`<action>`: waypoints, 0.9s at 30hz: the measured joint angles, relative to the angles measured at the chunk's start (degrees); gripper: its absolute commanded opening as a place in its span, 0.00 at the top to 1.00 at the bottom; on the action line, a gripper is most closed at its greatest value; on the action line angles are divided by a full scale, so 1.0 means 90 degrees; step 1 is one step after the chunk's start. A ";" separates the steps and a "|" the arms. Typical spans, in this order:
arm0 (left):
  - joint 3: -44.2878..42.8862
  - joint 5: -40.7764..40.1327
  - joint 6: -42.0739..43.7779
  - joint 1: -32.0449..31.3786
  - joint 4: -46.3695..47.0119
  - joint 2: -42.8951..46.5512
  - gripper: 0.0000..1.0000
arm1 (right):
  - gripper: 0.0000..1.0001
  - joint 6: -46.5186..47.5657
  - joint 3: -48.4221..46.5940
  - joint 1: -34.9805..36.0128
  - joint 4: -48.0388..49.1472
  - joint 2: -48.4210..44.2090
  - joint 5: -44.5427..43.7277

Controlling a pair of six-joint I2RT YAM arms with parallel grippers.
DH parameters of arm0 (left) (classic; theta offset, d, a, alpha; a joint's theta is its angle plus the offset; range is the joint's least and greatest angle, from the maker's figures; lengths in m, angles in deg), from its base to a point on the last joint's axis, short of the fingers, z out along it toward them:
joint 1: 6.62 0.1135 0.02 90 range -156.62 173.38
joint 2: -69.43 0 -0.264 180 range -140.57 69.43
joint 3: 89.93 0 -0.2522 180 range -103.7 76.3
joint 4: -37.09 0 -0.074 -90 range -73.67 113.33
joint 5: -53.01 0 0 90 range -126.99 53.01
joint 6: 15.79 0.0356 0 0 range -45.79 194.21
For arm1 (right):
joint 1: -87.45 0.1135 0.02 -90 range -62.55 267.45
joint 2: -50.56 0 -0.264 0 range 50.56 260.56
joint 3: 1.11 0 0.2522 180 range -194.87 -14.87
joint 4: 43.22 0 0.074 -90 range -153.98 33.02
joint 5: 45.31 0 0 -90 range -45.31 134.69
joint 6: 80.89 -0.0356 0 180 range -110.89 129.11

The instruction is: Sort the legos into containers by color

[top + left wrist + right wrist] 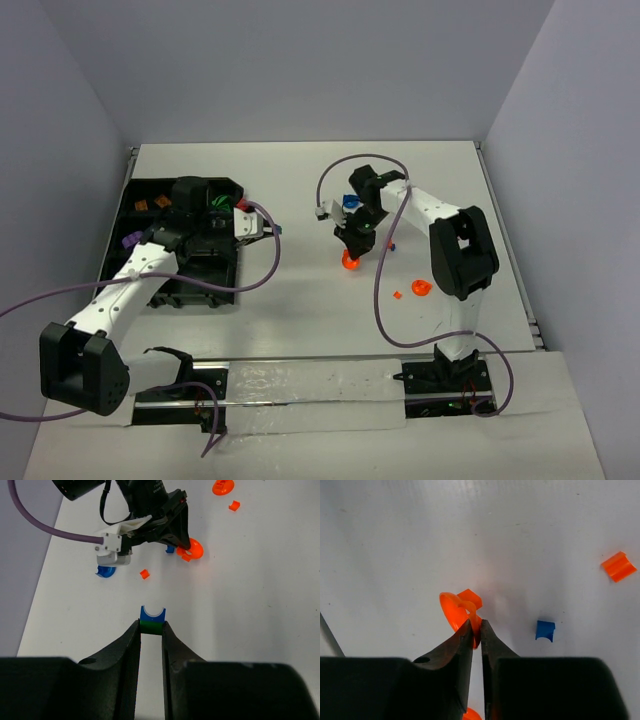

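Presently the left gripper (151,630) is pinching a small blue-and-green plastic piece with a curved notch (152,616) between narrowly set fingers, just off the right edge of the black compartmented plastic tray (190,297); the right gripper (476,630) is clamping an orange plastic ring piece (454,611) by its rim, low over the white table (300,180), well to the right of the tray; a blue rounded piece (348,201) is lying near that gripper, on its far side; a small orange brick (397,294) and an orange round piece (420,289) are sitting farther from the tray still; orange bricks (142,205) and a purple piece (130,240) are resting in the tray's left compartments.
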 measured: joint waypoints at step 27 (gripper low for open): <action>0.0166 -0.0025 -0.0778 0.0044 0.0266 0.0093 1.00 | 0.37 -0.2596 -0.1416 0.0323 0.2691 -0.1614 0.2638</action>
